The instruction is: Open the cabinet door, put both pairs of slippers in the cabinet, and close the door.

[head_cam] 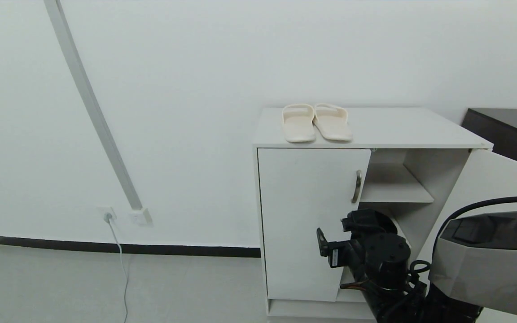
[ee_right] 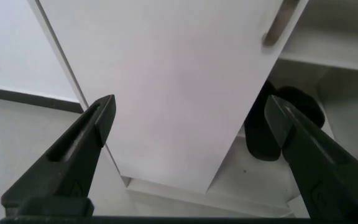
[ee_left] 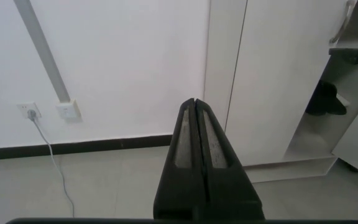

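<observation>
Right gripper point(ee_right: 190, 102) fingers spread, empty, facing cabinet point(head_cam: 397, 128). Its right door point(head_cam: 492, 179) stands open, black slippers point(ee_right: 257, 134) inside the bottom compartment. Cream pair point(head_cam: 299, 125) sits on top; I judge it next. Left gripper point(ee_left: 194, 106) fingers pressed together, idle.

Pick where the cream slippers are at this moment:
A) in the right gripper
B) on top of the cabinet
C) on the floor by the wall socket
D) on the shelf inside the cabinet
B: the cream slippers lie side by side on the top of the cabinet, and the right gripper is open and holds nothing.
</observation>
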Robot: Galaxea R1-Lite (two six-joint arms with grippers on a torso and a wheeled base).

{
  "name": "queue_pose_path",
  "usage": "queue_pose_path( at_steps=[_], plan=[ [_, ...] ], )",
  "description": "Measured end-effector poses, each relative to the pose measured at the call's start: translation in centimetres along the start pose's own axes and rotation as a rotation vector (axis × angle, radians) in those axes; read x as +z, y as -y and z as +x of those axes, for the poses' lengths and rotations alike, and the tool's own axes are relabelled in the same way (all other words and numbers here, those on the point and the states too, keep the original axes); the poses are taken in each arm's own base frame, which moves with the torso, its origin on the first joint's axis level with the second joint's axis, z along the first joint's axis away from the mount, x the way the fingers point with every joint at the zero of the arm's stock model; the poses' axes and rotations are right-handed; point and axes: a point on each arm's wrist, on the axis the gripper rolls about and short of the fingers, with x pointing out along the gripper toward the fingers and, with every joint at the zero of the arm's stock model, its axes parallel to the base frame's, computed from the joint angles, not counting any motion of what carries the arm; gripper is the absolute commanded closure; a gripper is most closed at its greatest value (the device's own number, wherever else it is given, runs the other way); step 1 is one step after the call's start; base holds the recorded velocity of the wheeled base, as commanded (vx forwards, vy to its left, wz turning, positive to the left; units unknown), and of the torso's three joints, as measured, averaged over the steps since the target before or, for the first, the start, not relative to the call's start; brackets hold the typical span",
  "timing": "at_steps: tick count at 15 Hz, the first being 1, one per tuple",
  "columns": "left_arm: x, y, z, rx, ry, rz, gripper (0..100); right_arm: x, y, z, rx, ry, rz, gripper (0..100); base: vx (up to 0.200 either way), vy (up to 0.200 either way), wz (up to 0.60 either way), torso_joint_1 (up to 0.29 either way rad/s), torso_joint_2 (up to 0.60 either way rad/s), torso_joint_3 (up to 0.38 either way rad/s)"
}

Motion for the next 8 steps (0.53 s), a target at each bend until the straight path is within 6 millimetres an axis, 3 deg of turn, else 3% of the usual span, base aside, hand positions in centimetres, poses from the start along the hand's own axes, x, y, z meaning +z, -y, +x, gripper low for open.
queue_pose_path(
  at_steps=[8],
  plan=[
    [0.00,0.00,0.00,0.000,0.000,0.000,100,-0.16,0.00,0.02,0.000,-0.004,-0.003,0,0.000,0.000,0.00,0.216,-0.53,-0.314]
  ],
)
